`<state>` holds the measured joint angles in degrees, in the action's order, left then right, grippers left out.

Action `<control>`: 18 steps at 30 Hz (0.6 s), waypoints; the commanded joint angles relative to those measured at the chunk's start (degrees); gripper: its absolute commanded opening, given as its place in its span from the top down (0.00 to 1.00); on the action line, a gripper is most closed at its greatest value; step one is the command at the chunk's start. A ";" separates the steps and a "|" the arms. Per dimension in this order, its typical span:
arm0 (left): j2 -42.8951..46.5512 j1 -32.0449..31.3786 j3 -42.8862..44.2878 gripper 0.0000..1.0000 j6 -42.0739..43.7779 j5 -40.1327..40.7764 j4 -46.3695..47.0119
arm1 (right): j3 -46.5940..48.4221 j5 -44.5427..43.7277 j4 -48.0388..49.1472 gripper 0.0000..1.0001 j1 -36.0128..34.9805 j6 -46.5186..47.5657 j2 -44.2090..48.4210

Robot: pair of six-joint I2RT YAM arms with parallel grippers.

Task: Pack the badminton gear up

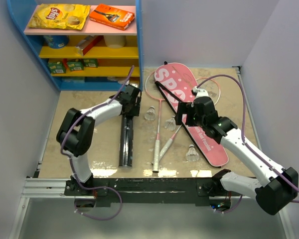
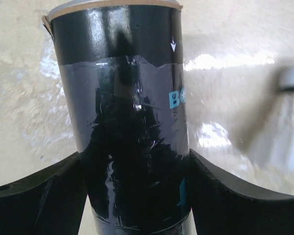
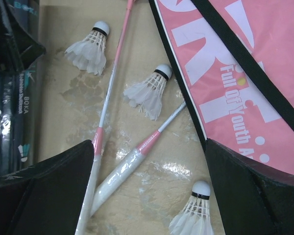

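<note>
Pinching the long black glossy tube point(image 2: 132, 122) between the two dark fingers point(image 2: 44, 196) of the left pincer point(image 2: 134, 156), one finger pressing against each side. Showing a pale rim at the tube's far mouth and teal lettering on its flank. Lifting off the tan marbled tabletop point(image 1: 55, 144), lengthwise from the near rail toward the shelves, with the left pincer sitting over the far end.

Finding, just right of the tube and roughly parallel to it, a thin pink-and-white racket point(image 1: 158, 134), and a second thin pink-and-white racket point(image 1: 168, 143) slanting in from the right, the two white-wrapped handles nearly meeting at the near end.

Seeing three small white feather shuttlecocks around those shafts: a far-left shuttlecock point(image 1: 150, 113) between the tube and the first racket, a middle shuttlecock point(image 1: 170, 123) between the two shafts, and a near shuttlecock point(image 1: 192, 152) just beside the bag's near edge.

Spotting the pink racket-shaped bag point(image 1: 212, 147) lettered "SPORT" lying diagonally to the right, black-trimmed.

Holding the right pincer point(image 1: 185, 118) spread wide, gripping nothing, hovering above the second racket's shaft, the middle shuttlecock and the bag's left edge.

Standing at the far left, a blue shelf unit point(image 1: 14, 35) carrying a yellow chip packet point(image 1: 60, 16) and an orange box point(image 1: 111, 16).
</note>
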<state>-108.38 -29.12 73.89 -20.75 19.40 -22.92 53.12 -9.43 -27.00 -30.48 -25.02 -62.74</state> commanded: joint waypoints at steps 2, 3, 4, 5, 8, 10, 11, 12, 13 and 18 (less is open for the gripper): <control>14.13 -0.23 -3.75 1.00 5.81 -3.31 1.65 | -0.21 1.08 0.55 0.01 -0.20 0.49 0.86; 15.55 -0.23 -4.10 1.00 6.94 -4.10 1.73 | 0.05 1.26 0.46 0.01 -0.19 0.58 0.87; 16.78 -0.23 -4.54 1.00 7.56 -5.85 2.08 | 0.22 1.17 0.20 0.01 -0.28 0.76 0.95; 18.97 -0.23 -4.54 1.00 8.35 -7.08 2.61 | 0.49 1.17 0.11 0.01 -0.20 0.84 0.95; 21.09 -0.41 -3.23 1.00 11.34 -13.32 2.62 | 1.89 1.08 -1.12 0.01 -0.28 1.28 0.34; 21.54 -0.84 -1.56 1.00 13.89 -16.84 2.61 | 3.04 0.64 -2.17 0.01 -0.19 1.90 0.16; 21.72 -1.80 -0.86 1.00 14.77 -17.37 2.44 | 3.39 0.29 -2.52 0.01 -0.28 1.99 0.16; 21.89 -2.42 0.19 1.00 17.04 -18.42 2.44 | 4.00 -0.06 -3.31 0.01 -0.28 2.07 0.34; 21.81 -3.12 0.64 1.00 18.45 -18.87 2.26 | 4.27 -0.50 -3.75 0.01 -0.20 2.08 0.60; 23.65 -10.77 -0.23 1.00 27.16 -20.10 2.26 | 5.58 -0.15 -6.65 0.01 -0.28 1.99 2.36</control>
<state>-87.64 -34.70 72.18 -2.70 3.44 -21.91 55.31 -9.45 -30.83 -30.48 -23.97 -62.61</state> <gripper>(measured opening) 0.751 0.986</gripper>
